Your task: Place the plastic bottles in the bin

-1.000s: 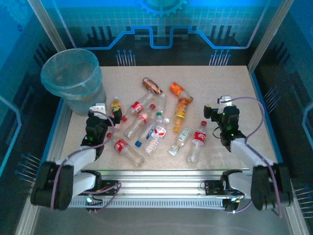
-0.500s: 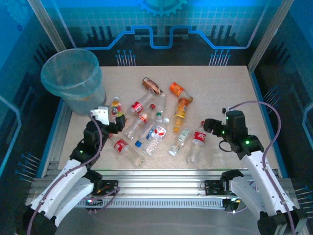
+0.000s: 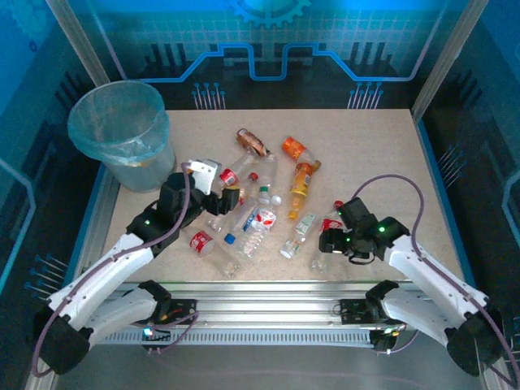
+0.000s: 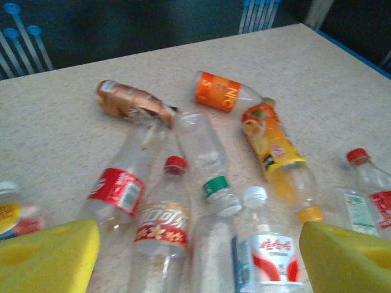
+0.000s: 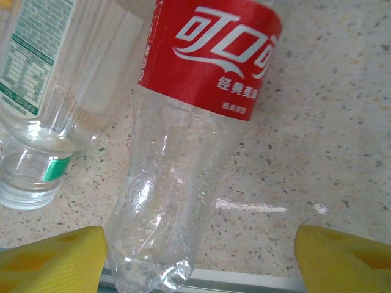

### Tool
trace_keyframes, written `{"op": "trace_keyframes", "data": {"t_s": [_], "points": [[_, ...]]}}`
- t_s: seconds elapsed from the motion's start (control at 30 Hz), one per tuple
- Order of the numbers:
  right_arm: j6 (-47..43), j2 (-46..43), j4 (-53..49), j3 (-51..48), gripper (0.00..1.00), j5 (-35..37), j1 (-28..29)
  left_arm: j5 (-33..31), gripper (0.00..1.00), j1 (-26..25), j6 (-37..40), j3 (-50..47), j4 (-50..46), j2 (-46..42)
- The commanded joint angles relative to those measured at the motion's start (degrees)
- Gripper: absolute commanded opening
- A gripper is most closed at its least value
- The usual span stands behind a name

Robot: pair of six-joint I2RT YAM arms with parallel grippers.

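Observation:
Several plastic bottles (image 3: pixel 258 221) lie scattered mid-table. The grey bin (image 3: pixel 119 132) with its pale bag stands at the far left corner. My left gripper (image 3: pixel 221 193) hovers open over the left of the pile; between its yellow fingers (image 4: pixel 50 258) lie a flower-labelled red-cap bottle (image 4: pixel 160 227), a clear green-banded bottle (image 4: pixel 212 183) and a white-cap bottle (image 4: pixel 264 250), none touched. My right gripper (image 3: pixel 328 242) is low and open around the base of a clear red-label bottle (image 5: pixel 209 58); the base sits close to its left finger (image 5: pixel 54 264), far from the other.
An orange juice bottle (image 4: pixel 273 149), an orange-labelled bottle (image 4: pixel 221 93) and a crushed brown one (image 4: pixel 130 102) lie farther back. Another clear bottle with a green-white label (image 5: pixel 38 73) lies beside the red-label one. The table's front rail (image 5: pixel 256 282) is just under the right gripper.
Left arm has swung right and up from beside the bin to over the pile. Right arm has moved left and down onto the red-label bottle near the front edge.

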Motion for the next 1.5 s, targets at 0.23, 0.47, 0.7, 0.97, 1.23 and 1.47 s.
{"op": "trace_keyframes", "data": {"t_s": [0.23, 0.47, 0.7, 0.97, 1.23, 1.47], "points": [[2.83, 11.48, 15.23, -6.60, 0.78, -3.60, 0.18, 4.40, 0.87, -2.41, -1.10, 8.82, -0.52, 8.24], [2.87, 9.73, 16.74, -9.92, 0.58, -5.42, -4.00, 3.76, 0.87, -2.69, -0.43, 13.07, -2.92, 10.34], [-0.87, -2.25, 6.58, -5.83, 0.44, -1.15, -6.16, 3.84, 0.87, -2.75, -5.67, 20.89, -11.03, 13.23], [-9.13, -11.39, 5.06, 4.45, 0.42, -6.96, -6.23, 10.25, 0.89, -2.66, -14.84, 37.36, -21.36, 20.73], [-17.12, -8.22, 18.11, 11.73, 0.42, -25.31, -4.78, 29.08, 0.86, -2.71, -23.75, 51.52, -20.45, 28.73], [-22.06, -2.94, 20.59, 18.77, 0.42, -31.61, -0.01, 41.92, 0.82, -2.89, -28.40, 51.05, -13.05, 30.67]]}}
